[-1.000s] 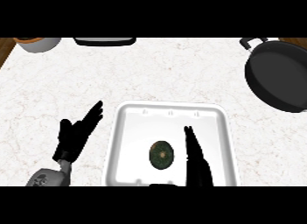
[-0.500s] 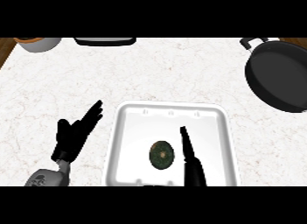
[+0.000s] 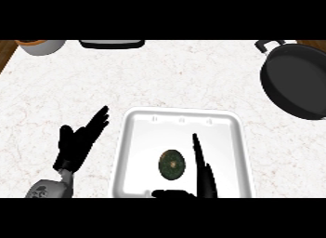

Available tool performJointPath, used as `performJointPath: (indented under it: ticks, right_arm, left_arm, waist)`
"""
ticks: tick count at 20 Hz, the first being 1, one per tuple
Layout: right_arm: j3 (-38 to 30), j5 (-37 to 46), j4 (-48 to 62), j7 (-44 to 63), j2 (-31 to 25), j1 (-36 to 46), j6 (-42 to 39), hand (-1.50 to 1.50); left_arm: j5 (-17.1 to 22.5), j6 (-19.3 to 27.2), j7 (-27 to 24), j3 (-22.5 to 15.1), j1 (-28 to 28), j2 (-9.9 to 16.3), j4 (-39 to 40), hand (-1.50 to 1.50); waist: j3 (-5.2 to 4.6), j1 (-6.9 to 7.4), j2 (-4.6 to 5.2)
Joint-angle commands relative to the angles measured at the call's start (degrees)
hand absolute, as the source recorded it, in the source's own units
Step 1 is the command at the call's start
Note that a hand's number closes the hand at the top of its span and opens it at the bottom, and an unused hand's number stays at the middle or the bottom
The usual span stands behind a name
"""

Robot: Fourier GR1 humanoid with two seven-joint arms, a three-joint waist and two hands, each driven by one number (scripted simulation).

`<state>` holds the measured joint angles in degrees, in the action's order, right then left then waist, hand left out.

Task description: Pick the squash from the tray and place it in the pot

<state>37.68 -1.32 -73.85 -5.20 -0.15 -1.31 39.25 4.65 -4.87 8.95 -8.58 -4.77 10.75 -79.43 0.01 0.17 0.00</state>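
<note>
The right hand [image 3: 203, 174] is hovering with fingers straight and spread just beside the small, round, dark green squash [image 3: 171, 164], which is lying in the white rectangular tray [image 3: 134, 139]. The left hand [image 3: 80, 142] is resting open beside the tray. The squash is probably hard, smooth and light, so a curl around its middle looks best before carrying it to the black pot [image 3: 302, 86].

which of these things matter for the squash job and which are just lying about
For the job: squash, tray, pot, right hand open beside the squash.
Lying about: cup at top left, dark item at top edge, left hand resting open left of the tray.
</note>
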Motion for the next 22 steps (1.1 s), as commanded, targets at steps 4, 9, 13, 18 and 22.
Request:
performJointPath:
  ticks: [4,9,13,18,22]
  right_arm:
    - [1.55,-0.21,14.90,-7.40,0.14,7.76,1.52,1.50]
    - [3.15,-16.30,20.76,-20.66,0.12,9.31,0.49,1.50]
    - [3.36,-20.32,17.89,-23.37,0.12,8.46,-1.14,1.50]
    - [6.62,-23.35,18.47,-34.89,0.09,7.48,5.83,1.50]
    - [-11.61,-29.37,14.54,-33.77,-22.23,3.38,-7.29,1.50]
  left_arm:
    - [-1.34,-0.79,-0.29,-0.54,2.55,-0.19,-2.30,0.00]
    - [-0.31,-3.13,-2.63,3.05,-0.68,1.22,2.61,0.00]
    - [-0.51,-2.30,0.47,2.12,2.44,0.83,-3.49,0.00]
    - [-1.17,-2.77,0.27,3.22,-1.32,-0.24,1.96,0.00]
    - [-1.06,-0.43,-0.07,4.09,1.05,-0.08,-0.11,0.00]
  waist:
    - [0.00,0.73,0.02]
    - [0.10,0.74,0.29]
    - [0.08,0.70,0.07]
    - [0.03,0.08,0.08]
    - [0.12,-3.58,-0.39]
